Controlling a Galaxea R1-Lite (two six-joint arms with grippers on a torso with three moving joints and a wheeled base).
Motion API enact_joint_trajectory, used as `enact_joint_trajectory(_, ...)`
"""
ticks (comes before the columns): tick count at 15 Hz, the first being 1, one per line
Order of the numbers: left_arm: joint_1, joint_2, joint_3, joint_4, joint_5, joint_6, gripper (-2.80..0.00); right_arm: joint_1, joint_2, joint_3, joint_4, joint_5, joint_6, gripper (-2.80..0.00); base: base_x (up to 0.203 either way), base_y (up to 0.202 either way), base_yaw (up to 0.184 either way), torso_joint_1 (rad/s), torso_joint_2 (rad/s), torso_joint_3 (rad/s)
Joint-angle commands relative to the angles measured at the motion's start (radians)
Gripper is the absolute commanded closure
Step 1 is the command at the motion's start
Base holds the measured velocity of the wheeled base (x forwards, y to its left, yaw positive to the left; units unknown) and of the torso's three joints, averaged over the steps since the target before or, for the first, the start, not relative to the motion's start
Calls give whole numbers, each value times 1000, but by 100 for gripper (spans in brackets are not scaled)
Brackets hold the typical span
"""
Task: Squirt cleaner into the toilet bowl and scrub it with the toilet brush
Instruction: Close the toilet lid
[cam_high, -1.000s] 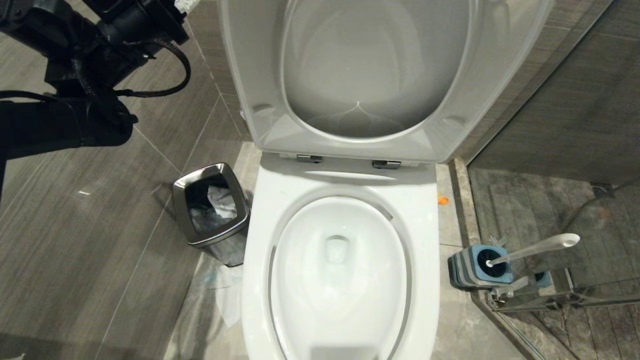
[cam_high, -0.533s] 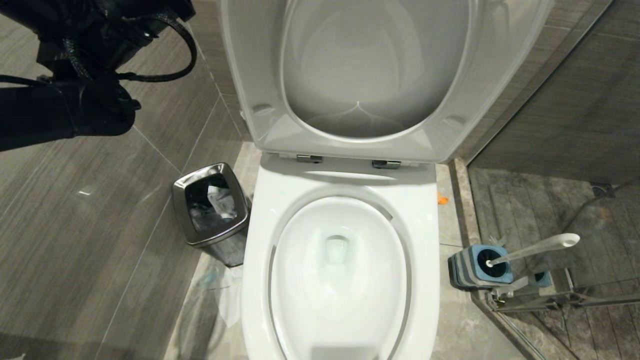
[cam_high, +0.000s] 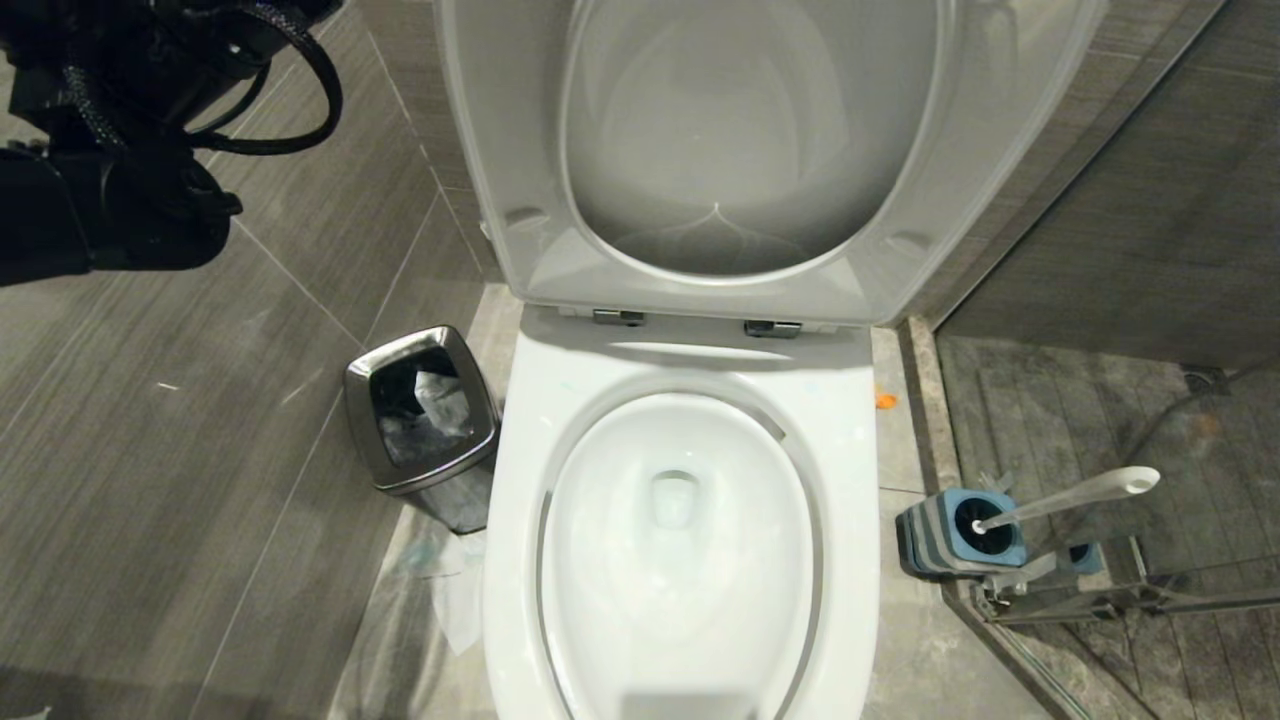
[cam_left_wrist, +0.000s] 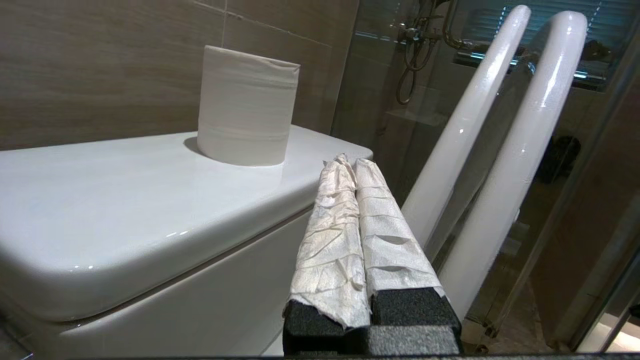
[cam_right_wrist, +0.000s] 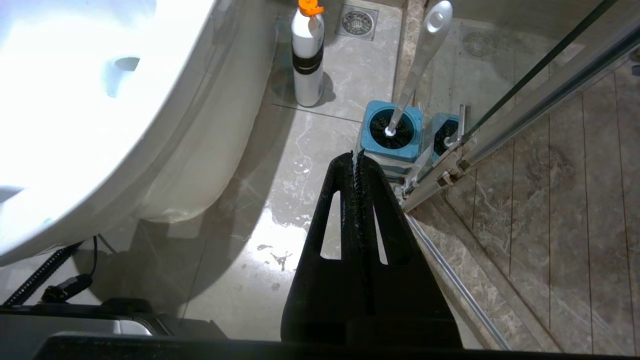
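Note:
The toilet bowl (cam_high: 620, 600) lies open in the middle of the head view, with seat and lid (cam_high: 750, 150) raised. The toilet brush (cam_high: 1070, 497) leans in its grey-and-blue holder (cam_high: 950, 535) on the floor to the right. A white cleaner bottle (cam_right_wrist: 307, 55) with an orange cap stands beside the bowl's foot. My left gripper (cam_left_wrist: 350, 162), its fingers wrapped in white paper, is shut and empty beside the cistern top (cam_left_wrist: 125, 200), high at the left of the lid. My right gripper (cam_right_wrist: 354, 156) hangs shut and empty over the floor, short of the brush holder (cam_right_wrist: 392, 132).
A steel waste bin (cam_high: 420, 420) with rubbish stands left of the toilet. A toilet roll (cam_left_wrist: 245, 105) sits on the cistern. A glass shower partition with a metal rail (cam_high: 1130, 600) runs close behind the brush holder. My left arm (cam_high: 110, 210) fills the upper left.
My left arm has drawn up and to the left in the head view, and its wrapped fingertip has left the top edge. Toilet, brush and bin have stayed put.

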Motion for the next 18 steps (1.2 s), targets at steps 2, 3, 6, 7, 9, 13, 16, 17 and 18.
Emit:
enact_joint_trajectory(2, -8, 19, 9, -26, -10, 3, 0, 0, 1, 0, 0, 0, 0, 0, 0, 0, 0, 0, 0, 0)
enact_joint_trajectory(3, -14, 18, 10, -26, -12, 3, 0, 0, 1, 0, 0, 0, 0, 0, 0, 0, 0, 0, 0, 0)
enact_joint_trajectory(6, -26, 5, 73, -37, -23, 6, 0, 0, 1, 0, 0, 0, 0, 0, 0, 0, 0, 0, 0, 0)
enact_joint_trajectory(7, -33, -4, 104, -53, -25, 6, 0, 0, 1, 0, 0, 0, 0, 0, 0, 0, 0, 0, 0, 0)
enact_joint_trajectory(9, -46, -37, 178, -71, -27, 5, 0, 0, 1, 0, 0, 0, 0, 0, 0, 0, 0, 0, 0, 0)
enact_joint_trajectory(13, -76, -155, 356, -70, -106, 1, 0, 0, 1, 0, 0, 0, 0, 0, 0, 0, 0, 0, 0, 0)
enact_joint_trajectory(16, -78, -233, 464, -58, -160, -7, 0, 0, 1, 0, 0, 0, 0, 0, 0, 0, 0, 0, 0, 0)
enact_joint_trajectory(17, -78, -269, 519, -42, -179, -8, 0, 0, 1, 0, 0, 0, 0, 0, 0, 0, 0, 0, 0, 0)
enact_joint_trajectory(18, -78, -306, 578, -24, -203, -9, 0, 0, 1, 0, 0, 0, 0, 0, 0, 0, 0, 0, 0, 0)
